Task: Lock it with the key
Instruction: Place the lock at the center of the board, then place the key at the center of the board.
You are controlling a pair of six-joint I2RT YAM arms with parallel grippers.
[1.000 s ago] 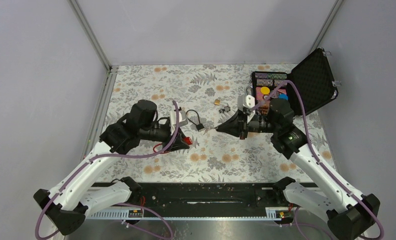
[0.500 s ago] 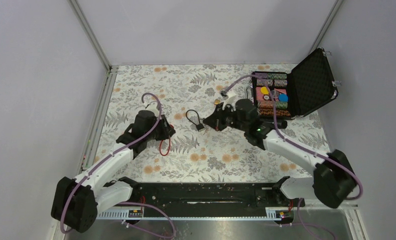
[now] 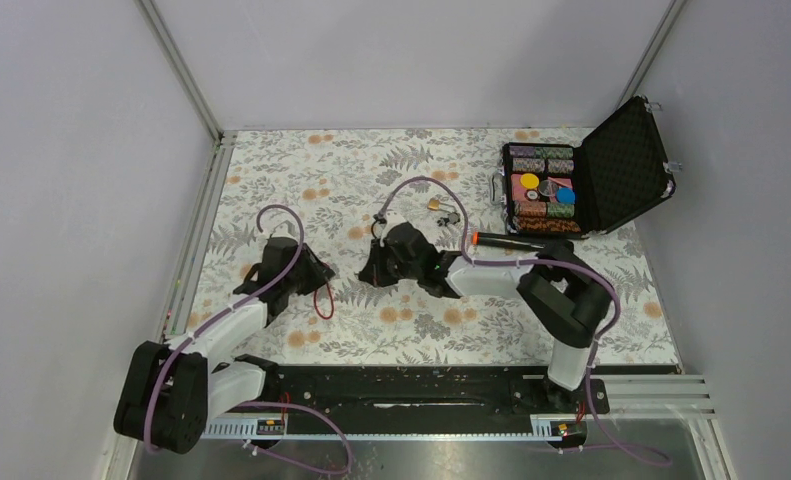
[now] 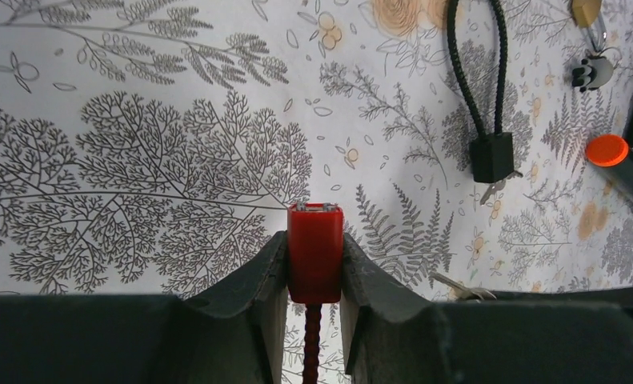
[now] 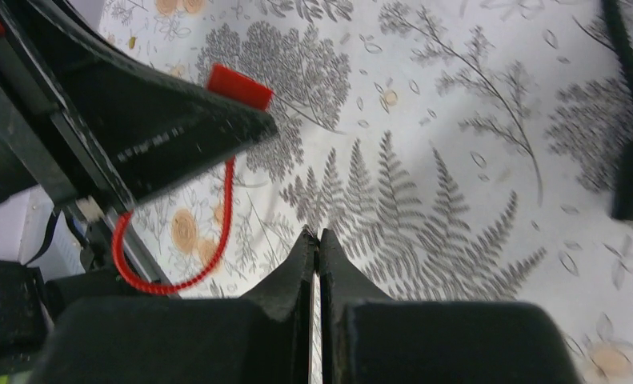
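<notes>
One red lock [image 4: 315,252]; black lock [image 4: 490,156]; key [image 3: 451,215]

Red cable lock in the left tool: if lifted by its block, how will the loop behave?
The red block looks rigid and sits squarely pinched in the left tool, so it probably won't slip. The red cable bends in a loose curve beside the tool, so it is likely flexible and may swing. Its thin build suggests little weight.
</notes>
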